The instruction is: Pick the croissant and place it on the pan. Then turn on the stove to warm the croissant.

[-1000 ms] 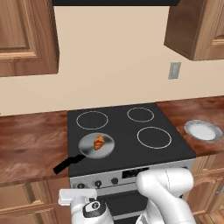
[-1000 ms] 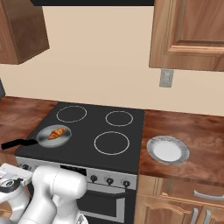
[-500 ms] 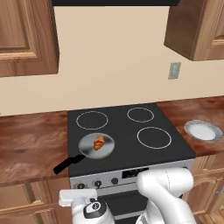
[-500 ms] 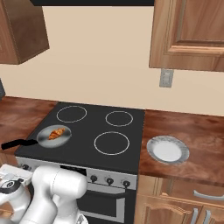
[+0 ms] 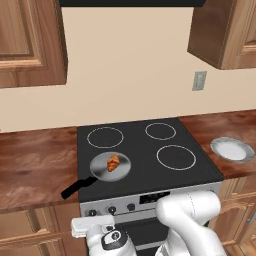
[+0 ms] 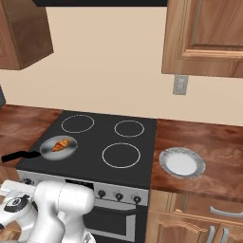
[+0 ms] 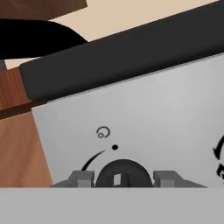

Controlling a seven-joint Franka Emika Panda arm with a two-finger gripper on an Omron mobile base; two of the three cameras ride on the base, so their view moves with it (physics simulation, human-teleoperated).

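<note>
The stove (image 5: pixel 145 150) sits between two stretches of counter (image 5: pixel 35 165), at its 9 and 3 o'clock. The pan (image 5: pixel 110 166) rests on the stove's front-left burner, its handle running toward 8 o'clock past the stove's edge, and the croissant (image 5: pixel 113 162) lies in the pan near its middle. A plate (image 5: pixel 232 149) lies on the counter at the stove's 3 o'clock, well apart from the pan. On the stove's front, the end effector (image 7: pixel 116 178) stands with one knob (image 7: pixel 122 173) between its fingers.

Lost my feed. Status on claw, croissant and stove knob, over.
Claw at stove front, fingers either side of a black knob, closed on it. Croissant sits on pan. Nothing blocking.
</note>
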